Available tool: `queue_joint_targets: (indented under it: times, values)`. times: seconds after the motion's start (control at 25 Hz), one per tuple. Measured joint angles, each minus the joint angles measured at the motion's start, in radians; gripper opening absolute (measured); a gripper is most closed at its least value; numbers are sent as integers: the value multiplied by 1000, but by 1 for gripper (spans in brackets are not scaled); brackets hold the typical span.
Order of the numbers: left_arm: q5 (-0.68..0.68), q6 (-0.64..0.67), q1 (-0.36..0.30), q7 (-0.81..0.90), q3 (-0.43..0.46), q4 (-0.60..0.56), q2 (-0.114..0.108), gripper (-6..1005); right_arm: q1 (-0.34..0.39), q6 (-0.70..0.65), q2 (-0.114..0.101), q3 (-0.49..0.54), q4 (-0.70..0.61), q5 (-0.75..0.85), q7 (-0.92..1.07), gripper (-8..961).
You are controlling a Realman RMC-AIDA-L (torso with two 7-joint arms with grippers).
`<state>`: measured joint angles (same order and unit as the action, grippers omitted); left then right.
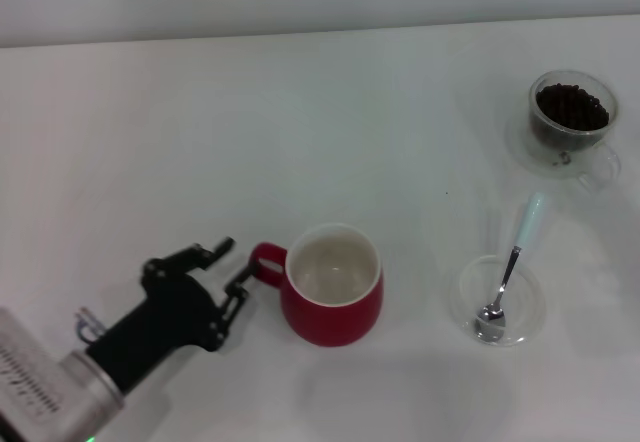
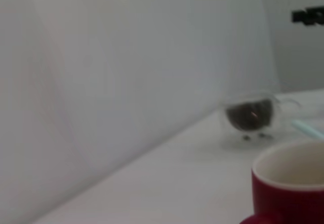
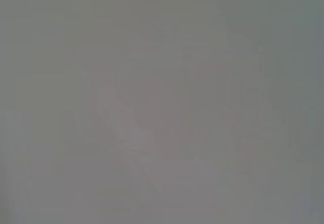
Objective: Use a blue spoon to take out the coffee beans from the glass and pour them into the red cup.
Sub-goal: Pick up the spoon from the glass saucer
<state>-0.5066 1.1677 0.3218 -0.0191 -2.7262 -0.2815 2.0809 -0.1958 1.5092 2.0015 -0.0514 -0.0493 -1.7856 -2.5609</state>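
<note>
1. 1 claw is showing in the head view: the left claw (image 1: 232, 268) is sitting low over the worktop (image 1: 150, 112) near its front-left corner, fingers spread apart, with the red cup's loop handle just beside its tips and nothing gripped.
2. 1 black fingertip of the right claw is appearing at the upper right edge of the left wrist view, so I cannot tell how it is standing; its wrist camera is giving only a blank grey field.
3. Standing near the middle of the front edge, the red cup (image 1: 333, 285) is upright and its white inside is looking empty.
4. Lying toward the front-right corner, the blue spoon (image 1: 510, 274) is resting its metal bowl in a flat clear dish (image 1: 501, 300), and its pale handle is pointing toward the back edge, over the dish rim.
5. Sitting near the back-right corner, the glass (image 1: 572, 120) is holding the coffee beans (image 1: 571, 106) in a dark heap; in the left wrist view it is showing beyond the cup's rim.
6. Judging the step in hand as steadying the cup, the left claw should be closing on the handle gently, so as not to be nudging or tipping the mug.
7. Open room is lying between cup, dish and glass, all well apart, but the glass and dish are sitting near the right edge, so any reach there is wanting care.
</note>
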Motion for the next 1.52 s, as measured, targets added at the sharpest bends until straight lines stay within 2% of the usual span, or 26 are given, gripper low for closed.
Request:
queue_joint_targets:
  times: [0.24,0.32,0.48,0.56,0.6,0.64,0.76,0.88,1.08,1.24,1.4,1.52]
  values:
    - [-8,116,-52,-3,91,34,-1,390,19,-10,-2,-5,-79,103,122,876]
    - [-8,165,-69,-3,129,48,-1,394,29,-20,-3,-8,-129,145,222,876]
    - [-9,225,-85,-4,161,59,-1,466,39,-60,-9,-11,-236,244,465,877]
    - [-10,237,-85,-4,162,61,-1,502,39,-90,-19,-12,-290,325,619,877]
    - [-14,245,-86,-4,165,63,-1,502,32,-110,-33,-12,-315,400,739,877]
    - [-18,251,-88,-4,167,65,-1,502,32,-110,-33,-12,-315,400,739,877]
    - [-29,260,-89,-5,171,65,-1,503,7,-116,-78,-12,-320,521,889,877]
    - [-36,284,-92,-21,188,69,-2,503,-15,-87,-110,-13,-312,599,999,876]
    - [-40,351,-106,-91,246,76,-2,504,-59,-44,-132,-63,-311,693,1187,876]
    - [-53,369,-102,-109,263,79,-3,503,-103,-32,-150,-183,-311,742,1295,875]
    - [-57,370,-92,-131,265,81,-4,502,-139,-26,-154,-304,-311,752,1345,875]
    - [-58,371,-86,-146,266,81,-4,502,-156,-17,-155,-331,-312,757,1357,874]
